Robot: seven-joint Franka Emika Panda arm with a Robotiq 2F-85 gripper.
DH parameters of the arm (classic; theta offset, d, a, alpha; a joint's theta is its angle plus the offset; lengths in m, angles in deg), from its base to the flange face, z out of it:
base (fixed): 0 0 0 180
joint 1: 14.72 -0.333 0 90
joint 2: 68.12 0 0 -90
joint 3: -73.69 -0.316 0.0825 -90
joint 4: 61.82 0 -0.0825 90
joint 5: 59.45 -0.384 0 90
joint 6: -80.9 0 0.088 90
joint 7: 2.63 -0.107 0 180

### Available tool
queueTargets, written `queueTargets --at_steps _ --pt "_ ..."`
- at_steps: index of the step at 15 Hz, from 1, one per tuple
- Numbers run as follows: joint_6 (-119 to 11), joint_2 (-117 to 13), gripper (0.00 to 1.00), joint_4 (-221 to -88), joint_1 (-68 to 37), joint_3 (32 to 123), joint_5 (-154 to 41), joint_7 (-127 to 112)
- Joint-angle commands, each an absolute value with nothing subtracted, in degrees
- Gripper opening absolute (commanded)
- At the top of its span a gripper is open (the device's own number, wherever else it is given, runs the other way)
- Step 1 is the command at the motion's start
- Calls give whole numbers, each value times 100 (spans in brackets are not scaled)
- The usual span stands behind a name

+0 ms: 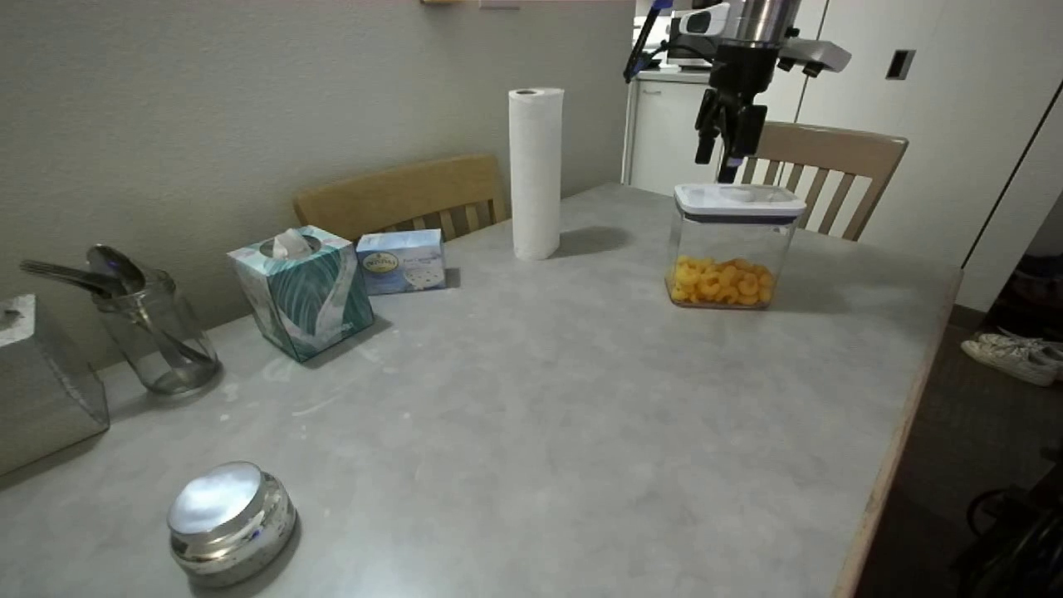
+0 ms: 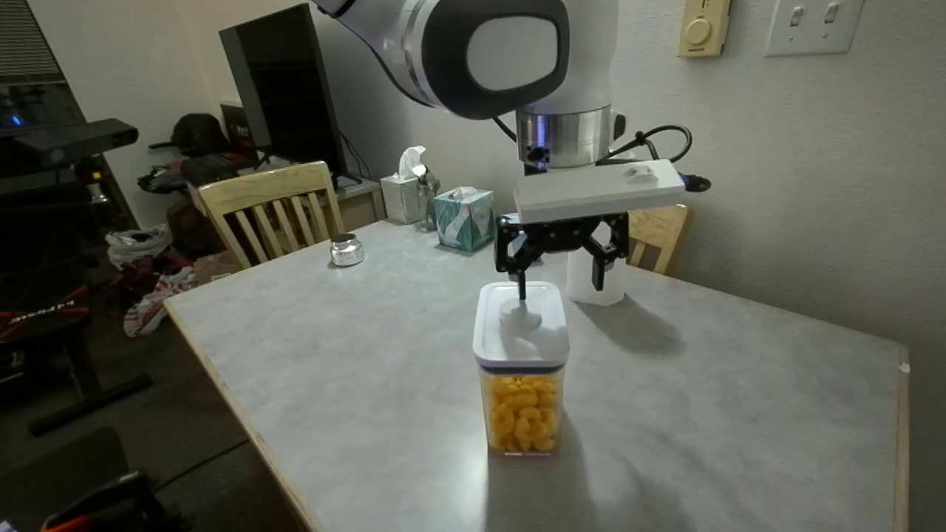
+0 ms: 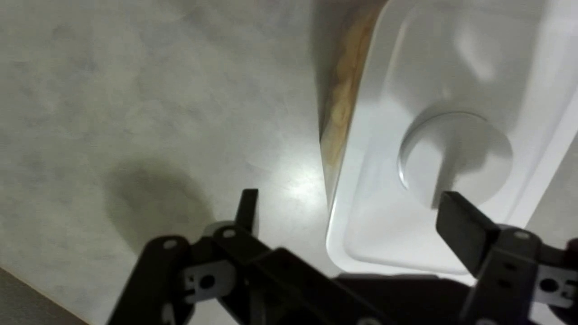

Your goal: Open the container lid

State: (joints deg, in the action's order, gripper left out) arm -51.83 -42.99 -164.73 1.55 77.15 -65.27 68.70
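The clear container (image 1: 724,281) with orange food pieces stands upright on the table, also in an exterior view (image 2: 522,414) and the wrist view (image 3: 339,119). Its white lid (image 1: 739,198) sits flat on top, also in an exterior view (image 2: 517,347) and the wrist view (image 3: 384,234). The round button (image 2: 520,318) shows in the lid's middle, also in the wrist view (image 3: 417,169). My gripper (image 2: 560,291) is open and empty above the container, also in the wrist view (image 3: 350,196). One fingertip is over the lid by the button; contact cannot be told. The other is beyond the lid's side.
A paper towel roll (image 1: 536,174) stands near the wall. A teal tissue box (image 1: 307,291), a blue box (image 1: 403,262) and a glass jar with spoons (image 1: 170,340) stand along it. A round metal tin (image 1: 232,523) is farther off. Table edge (image 1: 905,432); chairs stand around.
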Motion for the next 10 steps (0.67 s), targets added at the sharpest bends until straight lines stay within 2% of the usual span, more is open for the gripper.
queueTargets --at_steps 1,10 --pt "-5230 -4702 100 -16862 79 7758 -6415 6479" --pt "-5066 -5067 100 -17342 -27 7750 -6449 5560"
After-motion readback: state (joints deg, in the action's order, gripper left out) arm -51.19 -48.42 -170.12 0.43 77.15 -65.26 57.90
